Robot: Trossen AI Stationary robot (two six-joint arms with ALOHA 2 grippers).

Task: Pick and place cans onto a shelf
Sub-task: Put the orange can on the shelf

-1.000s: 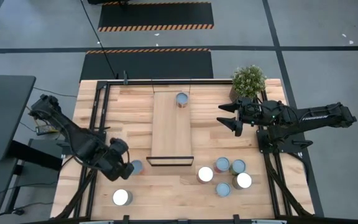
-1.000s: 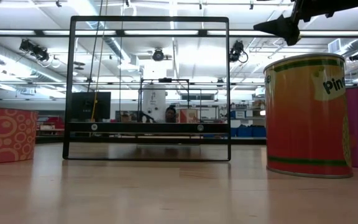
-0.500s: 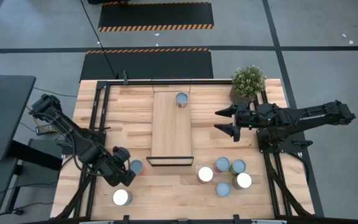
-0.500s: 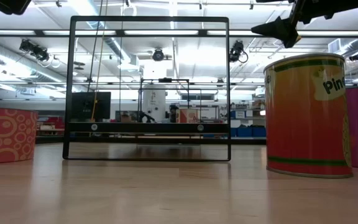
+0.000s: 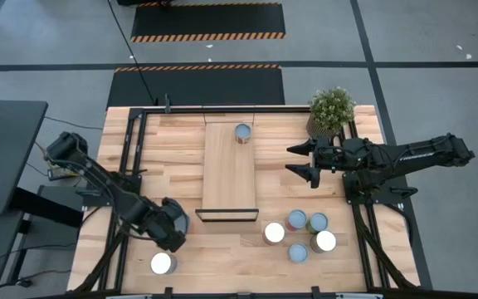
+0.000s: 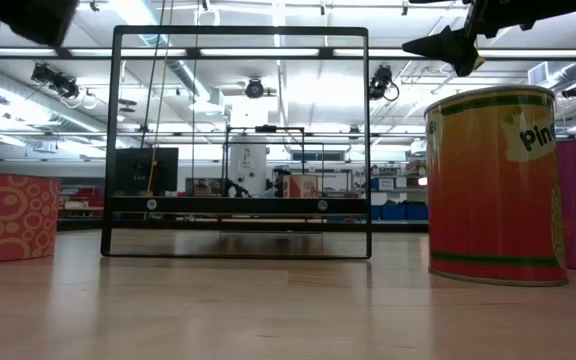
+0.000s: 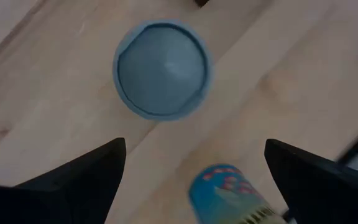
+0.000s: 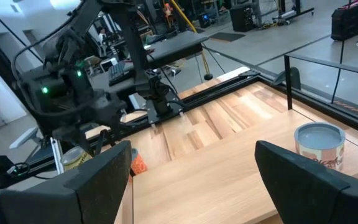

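My left gripper (image 5: 173, 228) hangs open near the table's front left, pointing down over a pale-blue-topped can (image 7: 162, 68) that stands on the tabletop. Its fingers are above the can, touching nothing. A second can with a blue patterned side (image 7: 225, 193) shows between the fingers, lower in the left wrist view. A white-topped can (image 5: 163, 263) stands nearer the front edge. The shelf (image 5: 229, 170) lies mid-table with one can (image 5: 242, 133) standing at its far end. My right gripper (image 5: 291, 160) waits open, level, right of the shelf.
Several cans (image 5: 301, 234) stand clustered on the table at the front right. A potted plant (image 5: 331, 109) is at the far right corner. The shelf's black wire end frame (image 6: 238, 145) stands at its near end. Black rails run along both table sides.
My left gripper has sunk and moved a little toward the table's near right, over the pale-blue-topped can, rolling slightly as it went. Its fingers have stayed open. No can has moved.
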